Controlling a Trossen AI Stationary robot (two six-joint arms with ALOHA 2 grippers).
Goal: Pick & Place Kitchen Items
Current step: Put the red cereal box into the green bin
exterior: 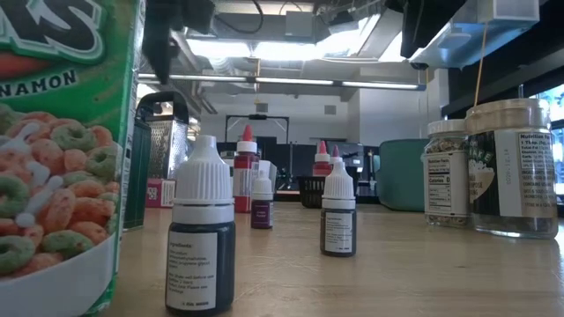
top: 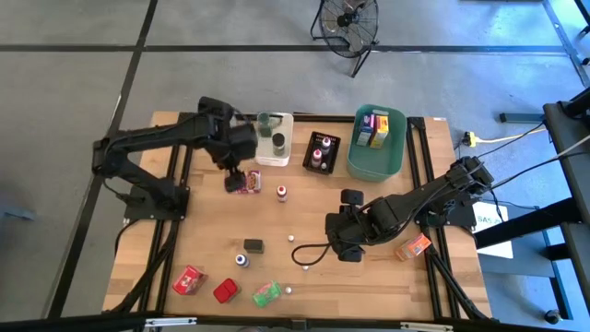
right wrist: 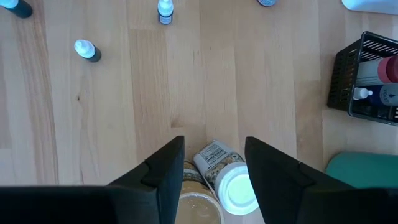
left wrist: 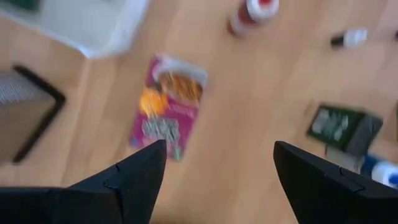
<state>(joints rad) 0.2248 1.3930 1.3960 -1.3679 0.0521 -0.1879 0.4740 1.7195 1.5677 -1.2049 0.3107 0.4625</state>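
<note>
High view shows a wooden table (top: 304, 277) with small kitchen things spread over it. Three bins sit along the far edge: a white bin (top: 276, 138) with jars inside, a black basket (top: 320, 152) with little bottles, and a teal bin (top: 376, 143) with boxes standing up in it. I think the bins are there so each kind of thing gets its own home.

Lots of things still wait on the bare wood, so the job looks far from done. Near the front edge lie two red packets (top: 189, 279), a green packet (top: 266, 293) and a blue-capped bottle (top: 242, 260). An orange packet (top: 414, 247) lies by the right arm.

The left gripper (top: 234, 178) hangs over a pink snack packet (left wrist: 166, 106), just in front of the white bin. Its jaws are spread wide and nothing is between them. It is moving past that packet, which lies flat.

The right gripper (right wrist: 214, 165) is well up over the middle of the table. Two spice jars (right wrist: 225, 177) sit below its fingers, one with a white lid. The jaws are partly open. Two jars so close could make the grab tricky.
</note>
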